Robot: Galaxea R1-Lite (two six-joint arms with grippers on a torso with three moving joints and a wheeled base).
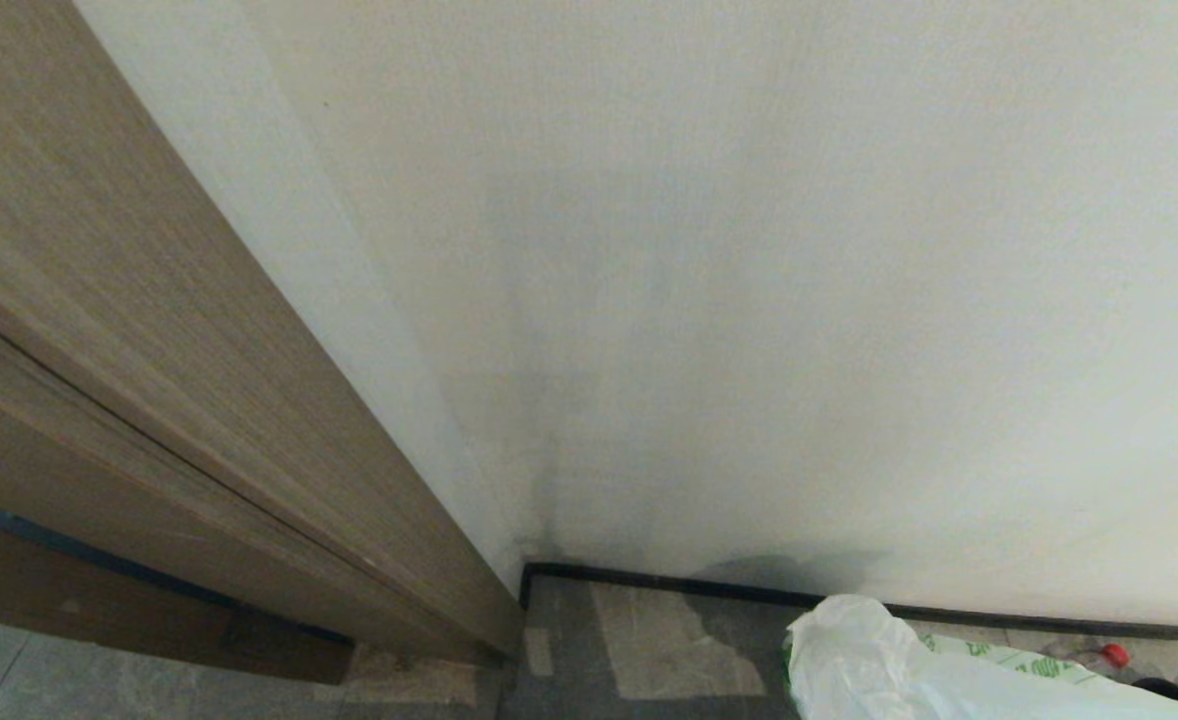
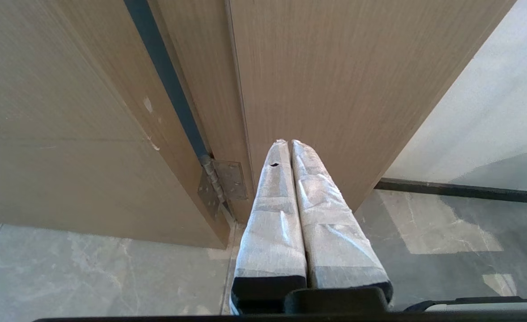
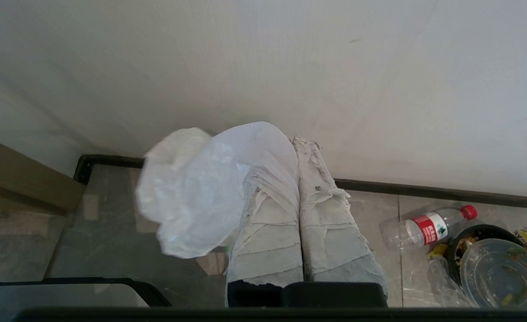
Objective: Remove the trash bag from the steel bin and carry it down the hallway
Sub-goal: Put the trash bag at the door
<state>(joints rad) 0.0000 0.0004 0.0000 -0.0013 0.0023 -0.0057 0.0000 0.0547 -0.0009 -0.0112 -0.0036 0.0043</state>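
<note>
Pinching one trash bag [image 3: 192,197], right fingers [image 3: 268,232].

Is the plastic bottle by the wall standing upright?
No, the plastic bottle lies on its side on the floor tiles, red cap toward the skirting.

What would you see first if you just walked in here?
The white trash bag, pinched in the shut jaws of the right gripper and puffing out in front of the white wall. Next, the rubbish on the floor by the dark skirting: a bottle with a red cap lying beside a round tub. In the left wrist view, the left gripper points at a brown wooden door.
</note>
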